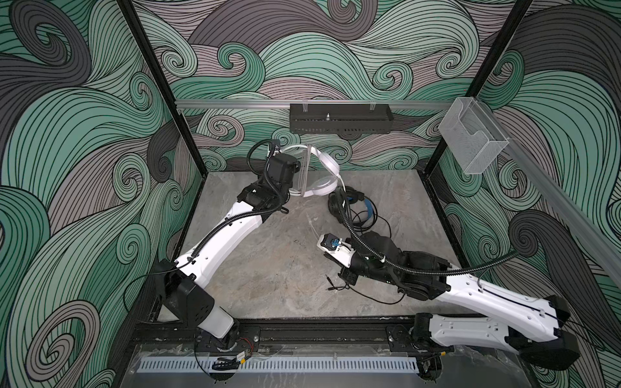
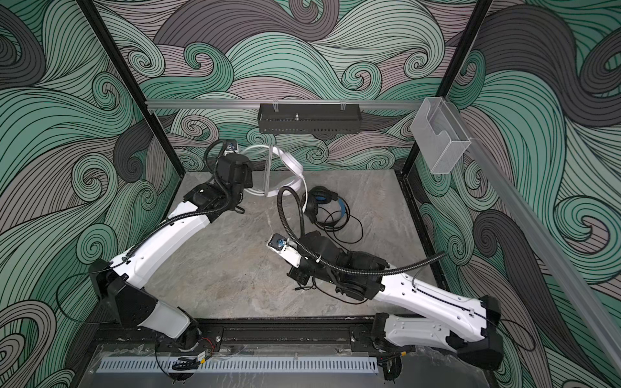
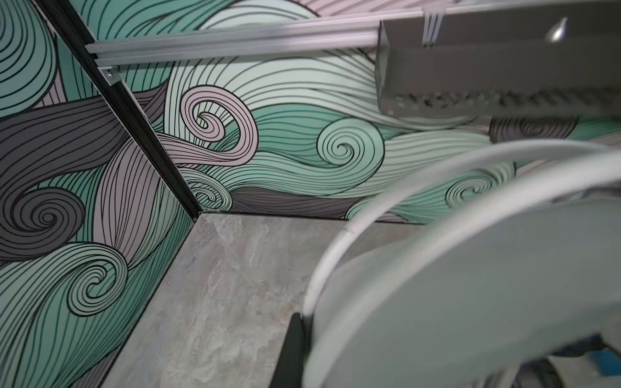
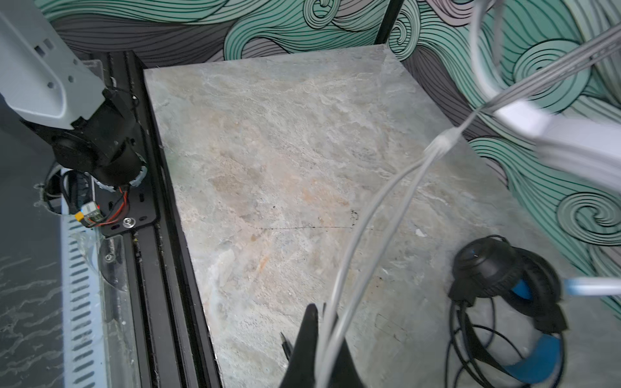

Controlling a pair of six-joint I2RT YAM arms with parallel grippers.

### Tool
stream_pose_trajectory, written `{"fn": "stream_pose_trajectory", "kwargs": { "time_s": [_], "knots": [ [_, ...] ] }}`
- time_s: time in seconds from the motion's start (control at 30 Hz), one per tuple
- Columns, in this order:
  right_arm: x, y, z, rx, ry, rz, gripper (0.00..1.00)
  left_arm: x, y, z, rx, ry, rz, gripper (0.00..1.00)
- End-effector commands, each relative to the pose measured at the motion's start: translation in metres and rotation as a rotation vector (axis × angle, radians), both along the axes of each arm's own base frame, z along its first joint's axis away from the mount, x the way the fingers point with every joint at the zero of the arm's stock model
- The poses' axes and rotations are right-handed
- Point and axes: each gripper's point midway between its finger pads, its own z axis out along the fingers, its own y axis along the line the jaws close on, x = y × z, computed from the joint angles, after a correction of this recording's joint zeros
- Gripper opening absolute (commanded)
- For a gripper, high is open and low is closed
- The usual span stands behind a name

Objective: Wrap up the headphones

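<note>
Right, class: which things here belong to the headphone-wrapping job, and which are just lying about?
Job: white headphones, pale cord, black headphones.
Lying about: black rail tray, clear wall box.

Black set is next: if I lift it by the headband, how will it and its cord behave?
The black headset likely lifts as one fairly rigid piece, its band holding its arc. Its cord lies in loose loops, so it would probably dangle, floppy, and uncoil.
</note>
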Motion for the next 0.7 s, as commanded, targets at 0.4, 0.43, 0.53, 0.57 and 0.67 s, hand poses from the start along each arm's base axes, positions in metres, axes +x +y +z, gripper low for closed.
{"fn": "stream_pose_trajectory", "kwargs": {
  "time_s": [0.4, 0.43, 0.53, 0.57, 0.67],
  "knots": [
    [0.095, -0.051, 0.098, -0.134, -0.289, -0.286, 0.0, -0.075, -0.054, -0.021, 0.234, 0.113, -0.634, 0.0],
    [0.099, -0.052, 0.101, -0.132, -0.29, -0.292, 0.0, -0.083, -0.056, -0.024, 0.224, 0.133, -0.674, 0.0],
    [0.112, -0.056, 0.104, -0.138, -0.291, -0.31, 0.0, -0.111, -0.064, -0.024, 0.193, 0.171, -0.793, 0.0],
    [0.116, -0.057, 0.102, -0.14, -0.282, -0.316, 0.0, -0.12, -0.067, -0.022, 0.173, 0.175, -0.827, 0.0],
    [0.129, -0.066, 0.099, -0.1, -0.229, -0.363, 0.0, -0.14, -0.071, -0.018, 0.116, 0.192, -0.886, 0.0]
  ]
}}
